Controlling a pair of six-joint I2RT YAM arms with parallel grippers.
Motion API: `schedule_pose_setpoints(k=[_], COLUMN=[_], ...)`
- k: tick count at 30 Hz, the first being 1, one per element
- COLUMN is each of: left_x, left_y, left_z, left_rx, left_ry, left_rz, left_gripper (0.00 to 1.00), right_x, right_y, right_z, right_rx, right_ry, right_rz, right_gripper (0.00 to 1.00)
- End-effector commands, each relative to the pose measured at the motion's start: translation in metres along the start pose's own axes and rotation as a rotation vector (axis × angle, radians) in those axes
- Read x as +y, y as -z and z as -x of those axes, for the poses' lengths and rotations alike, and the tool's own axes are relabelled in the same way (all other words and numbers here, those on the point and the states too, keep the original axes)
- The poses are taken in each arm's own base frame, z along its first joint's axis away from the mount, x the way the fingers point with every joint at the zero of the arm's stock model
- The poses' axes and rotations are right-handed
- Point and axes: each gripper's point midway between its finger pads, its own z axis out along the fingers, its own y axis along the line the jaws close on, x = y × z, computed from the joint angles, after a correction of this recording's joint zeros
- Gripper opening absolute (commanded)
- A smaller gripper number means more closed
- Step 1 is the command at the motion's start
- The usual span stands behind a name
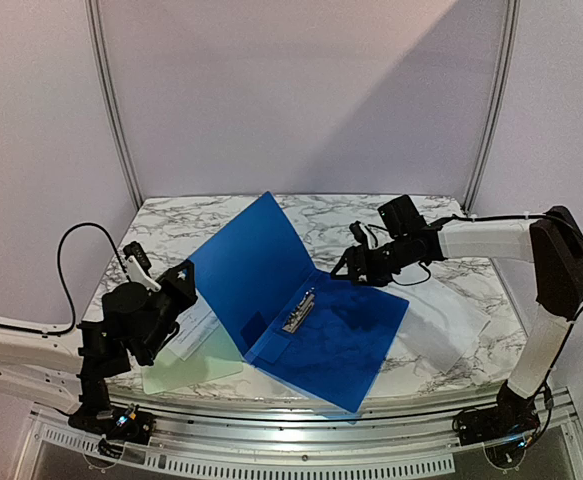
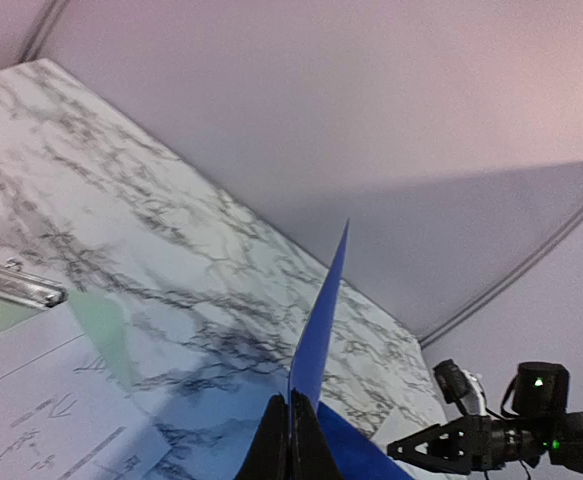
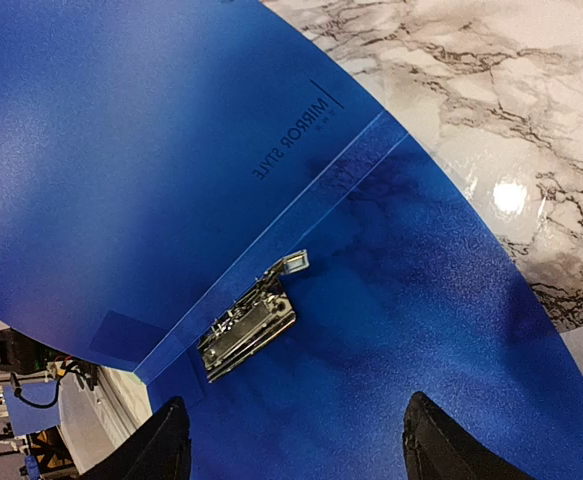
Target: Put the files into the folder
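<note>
risks, my read:
- left gripper (image 1: 183,280) pinches only the free edge of the cover (image 1: 251,262). the plastic is thin and glossy, so it could slide out and drop the cover open to the left before any paper is in.
- slip (image 1: 199,318) lies flat on the table (image 1: 201,222) at 8 o'clock of the folder (image 1: 336,340), partly over a green sheet (image 1: 186,368). flat paper is hard to nip, and a scrape could crease it or drag both.
- clip (image 1: 299,310) looks shut, not sure. paper pushed against it would buckle.
- sheet (image 1: 453,325) lies at 4 o'clock of the folder and seems to run under the back panel. pulling it could shift the folder and tug the cover out of the left pinch.

pose:
- left arm is folded low at 8 o'clock with the wrist pitched up. fingers are clamped on the cover edge, holding it raised and leaning toward 10 o'clock.
- folder is open mid-table with the back panel flat and the spine running about 1 to 7 o'clock. 0 files inside.
- right arm reaches in from 3 o'clock, elbow high, forearm about level.
- right gripper (image 1: 346,270) points down over the back panel at 1 o'clock of the clip. fingers are spread wide with nothing in them. it looks clear of the panel, can't tell how high.
</note>
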Motion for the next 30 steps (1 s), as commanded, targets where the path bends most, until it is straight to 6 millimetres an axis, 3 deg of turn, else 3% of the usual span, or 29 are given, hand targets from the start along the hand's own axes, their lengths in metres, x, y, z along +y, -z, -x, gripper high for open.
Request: schedule_pose_setpoints(k=[1, 10, 17, 19, 20, 22, 24, 25, 30], left_x=[0.055, 0.101, 0.117, 0.118, 0.121, 0.121, 0.120, 0.119, 0.095], left_y=[0.003, 0.017, 0.027, 0.028, 0.029, 0.031, 0.034, 0.035, 0.037], left_z=[-0.005, -0.008, 0.001, 0.000, 0.000, 0.002, 0.008, 0.013, 0.048], left_rx=[-0.001, -0.023, -0.063, -0.054, -0.042, -0.032, -0.035, -0.040, -0.100], left_ry=[-0.041, -0.051, -0.048, -0.063, -0.085, -0.108, -0.120, -0.128, -0.226], left_rz=[0.217, 0.341, 0.363, 0.371, 0.381, 0.398, 0.414, 0.419, 0.440], left_gripper=[0.00, 0.00, 0.00, 0.10, 0.20, 0.60, 0.92, 0.98, 1.00], right_x=[-0.001, -0.003, -0.005, -0.007, -0.009, -0.011, -0.012, -0.012, -0.003], right_y=[-0.012, -0.022, -0.032, -0.034, -0.035, -0.037, -0.039, -0.039, -0.042], right_z=[0.005, 0.012, 0.018, 0.016, 0.015, 0.013, 0.012, 0.012, 0.016], right_rx=[0.005, 0.007, 0.011, 0.020, 0.023, 0.029, 0.031, 0.032, 0.026], right_ry=[-0.004, -0.001, -0.006, -0.011, -0.012, -0.016, -0.016, -0.016, -0.012], right_rz=[0.004, 0.000, 0.000, -0.002, -0.004, -0.007, -0.008, -0.006, 0.018], right_gripper=[0.72, 0.72, 0.71, 0.71, 0.71, 0.71, 0.71, 0.71, 0.70])
